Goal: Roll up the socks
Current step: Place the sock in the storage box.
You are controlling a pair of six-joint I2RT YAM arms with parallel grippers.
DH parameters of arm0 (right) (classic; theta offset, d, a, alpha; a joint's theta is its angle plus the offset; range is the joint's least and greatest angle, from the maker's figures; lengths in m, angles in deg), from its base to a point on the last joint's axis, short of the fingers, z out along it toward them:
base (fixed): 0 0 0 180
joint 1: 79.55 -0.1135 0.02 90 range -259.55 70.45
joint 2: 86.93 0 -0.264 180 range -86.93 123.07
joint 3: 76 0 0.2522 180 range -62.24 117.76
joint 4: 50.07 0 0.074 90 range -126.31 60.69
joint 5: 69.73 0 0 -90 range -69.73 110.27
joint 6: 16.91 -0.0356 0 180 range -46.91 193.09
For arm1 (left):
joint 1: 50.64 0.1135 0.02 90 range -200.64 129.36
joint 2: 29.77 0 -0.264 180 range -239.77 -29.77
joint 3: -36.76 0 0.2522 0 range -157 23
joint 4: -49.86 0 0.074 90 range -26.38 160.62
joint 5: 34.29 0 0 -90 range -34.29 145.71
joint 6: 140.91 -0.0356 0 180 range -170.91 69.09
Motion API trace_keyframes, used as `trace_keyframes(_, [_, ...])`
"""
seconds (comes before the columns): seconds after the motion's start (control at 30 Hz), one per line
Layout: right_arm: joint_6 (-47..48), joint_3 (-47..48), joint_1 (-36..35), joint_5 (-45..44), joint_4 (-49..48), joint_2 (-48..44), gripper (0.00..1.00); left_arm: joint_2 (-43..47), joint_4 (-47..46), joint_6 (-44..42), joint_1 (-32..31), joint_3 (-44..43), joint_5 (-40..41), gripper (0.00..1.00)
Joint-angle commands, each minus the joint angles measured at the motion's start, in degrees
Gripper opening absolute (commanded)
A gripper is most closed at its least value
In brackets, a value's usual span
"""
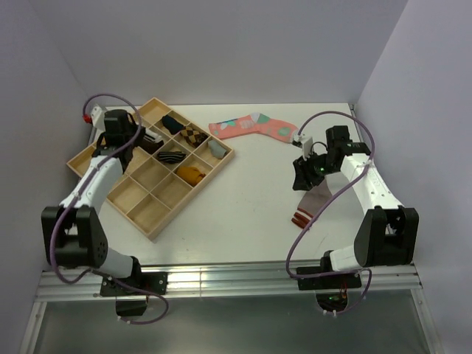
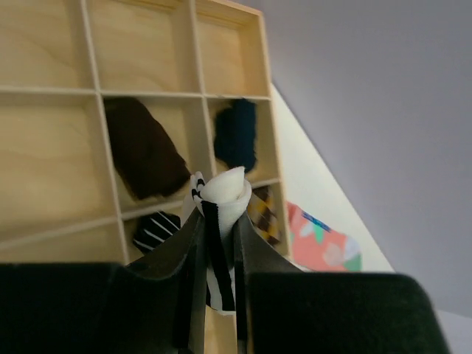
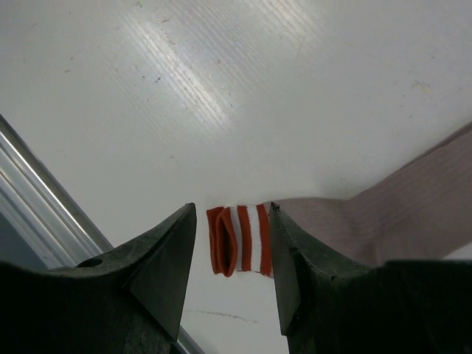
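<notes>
My left gripper (image 1: pixel 145 137) is shut on the rolled white sock (image 2: pixel 225 193) with dark stripes and holds it above the wooden tray (image 1: pixel 147 215). The roll sticks out past the fingertips (image 2: pixel 193 230). The taupe-brown sock (image 1: pixel 317 198) lies flat on the table at the right, its red-striped cuff (image 1: pixel 300 218) toward the near edge. My right gripper (image 1: pixel 304 175) hovers open over that sock. In the right wrist view the cuff (image 3: pixel 240 240) shows between the open fingers and the taupe body (image 3: pixel 398 214) runs off to the right.
The compartment tray (image 2: pixel 94 92) holds several rolled socks: navy (image 1: pixel 171 123), argyle (image 1: pixel 193 135), black striped (image 1: pixel 171 156), mustard (image 1: pixel 190 174), grey (image 1: pixel 215 148). A coral-pink sock (image 1: pixel 251 127) lies at the back centre. A metal rail (image 3: pixel 44 199) runs along the table's near edge.
</notes>
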State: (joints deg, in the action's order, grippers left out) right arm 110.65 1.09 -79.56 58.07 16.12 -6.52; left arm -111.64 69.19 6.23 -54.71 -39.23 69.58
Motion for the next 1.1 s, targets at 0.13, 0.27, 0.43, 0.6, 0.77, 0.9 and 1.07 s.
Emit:
trace_keyframes(0.13, [0.6, 1.0, 1.4, 1.2, -2.5, -1.1, 0.52, -15.4, 4.6, -9.2, 10.1, -9.1, -12.3, 0.00])
trace_keyframes(0.27, [0.9, 0.1, 1.5, 1.4, -2.9, -1.5, 0.52, -19.5, 4.5, -9.3, 12.6, -9.1, -13.3, 0.00])
trace_keyframes(0.43, [2.3, -1.2, 1.5, 0.9, -2.8, -2.4, 0.51, -23.9, 5.2, -9.9, 13.9, -9.4, -14.7, 0.00])
trace_keyframes(0.6, [3.2, -2.8, 1.7, 0.3, -3.1, -3.1, 0.51, -27.6, 9.3, -9.9, 14.3, -11.4, -14.1, 0.00])
trace_keyframes(0.77, [3.7, -3.7, 1.9, 0.4, -3.6, -3.1, 0.51, -30.9, 12.0, -9.9, 14.5, -12.7, -12.0, 0.00])
trace_keyframes(0.9, [4.3, -4.5, 2.1, 0.3, -3.6, -2.9, 0.51, -31.6, 12.3, -9.9, 14.9, -12.3, -10.2, 0.00])
trace_keyframes(1.07, [4.6, -5.3, 2.6, -0.4, -4.1, -3.4, 0.51, -30.5, 13.3, -9.4, 14.9, -11.8, -5.6, 0.00])
